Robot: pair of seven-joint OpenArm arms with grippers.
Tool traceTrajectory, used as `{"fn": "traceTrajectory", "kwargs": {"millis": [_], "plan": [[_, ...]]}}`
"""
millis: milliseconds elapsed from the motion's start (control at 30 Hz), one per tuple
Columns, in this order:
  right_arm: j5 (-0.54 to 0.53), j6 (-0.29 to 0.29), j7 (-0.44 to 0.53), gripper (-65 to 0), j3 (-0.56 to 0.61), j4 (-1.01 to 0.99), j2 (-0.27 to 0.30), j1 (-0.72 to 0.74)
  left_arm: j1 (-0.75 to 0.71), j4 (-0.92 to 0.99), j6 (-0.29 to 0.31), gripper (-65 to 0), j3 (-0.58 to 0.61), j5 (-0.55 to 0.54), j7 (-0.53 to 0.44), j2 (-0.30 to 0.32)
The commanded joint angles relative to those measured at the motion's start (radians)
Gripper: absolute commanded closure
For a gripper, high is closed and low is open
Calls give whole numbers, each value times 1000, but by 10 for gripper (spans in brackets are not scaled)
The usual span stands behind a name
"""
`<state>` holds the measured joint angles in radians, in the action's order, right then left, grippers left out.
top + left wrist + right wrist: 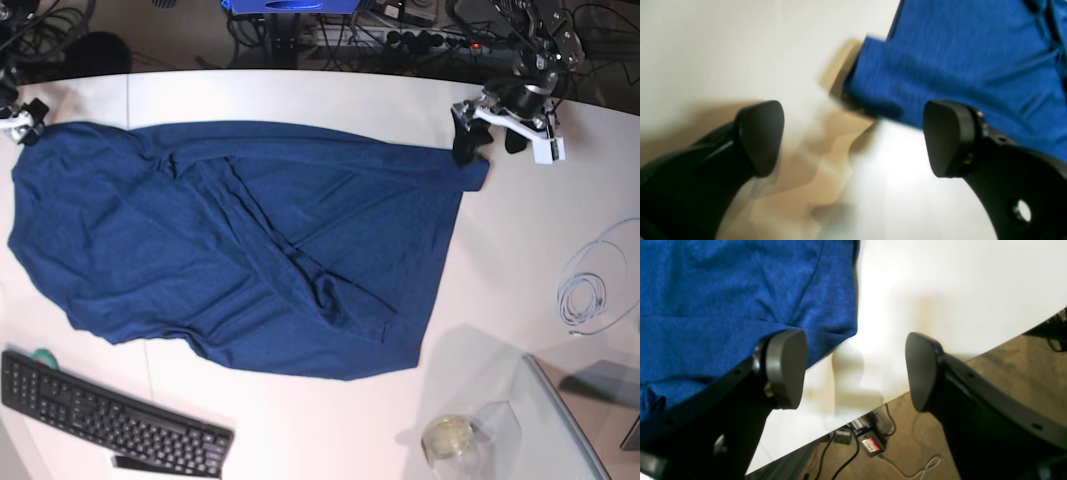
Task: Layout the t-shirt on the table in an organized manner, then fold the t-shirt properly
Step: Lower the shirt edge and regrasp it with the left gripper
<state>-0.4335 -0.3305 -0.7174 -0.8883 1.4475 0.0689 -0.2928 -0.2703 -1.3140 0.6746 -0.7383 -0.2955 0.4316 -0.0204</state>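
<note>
Layout step is being worked: one t-shirt (240,250) is lying rumpled on the one worktop (530,250), a corner just ahead of the left fingers (940,138) and an edge beside the right fingers (786,368). Both pairs are spread, nothing pinched. Corners probably need gripping and tugging flat next.

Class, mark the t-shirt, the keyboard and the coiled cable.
t-shirt (180,250): base view, on its central fabric.
keyboard (110,412): base view, on its keys.
coiled cable (582,290): base view, on its loops.
</note>
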Motion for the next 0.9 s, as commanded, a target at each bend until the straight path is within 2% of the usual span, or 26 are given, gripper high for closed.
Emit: {"fn": "traceTrajectory", "kwargs": {"millis": [0, 100, 200, 367, 567, 867], "plan": [[-9, -23, 20, -428, -2, 8, 30, 10, 9, 4, 4, -632, 1, -3, 5, -8], [-9, -92, 20, -428, -1, -40, 36, 24, 30, 29, 4, -632, 1, -3, 5, -13], [-8, -127, 20, -426, -1, -84, 36, 37, 36, 21, 4, -632, 1, -3, 5, -17], [-8, -135, 18, -426, -1, -103, 35, 39, 24, -23, 4, -632, -2, -3, 6, -23], [-8, -135, 18, -426, -1, -81, 33, 31, -56, -183, 4, -632, 1, -3, 6, -37], [-8, -135, 18, -426, -1, -81, 30, 37, 4, -126, -2, -630, 1, 6, 6, -49]]}}
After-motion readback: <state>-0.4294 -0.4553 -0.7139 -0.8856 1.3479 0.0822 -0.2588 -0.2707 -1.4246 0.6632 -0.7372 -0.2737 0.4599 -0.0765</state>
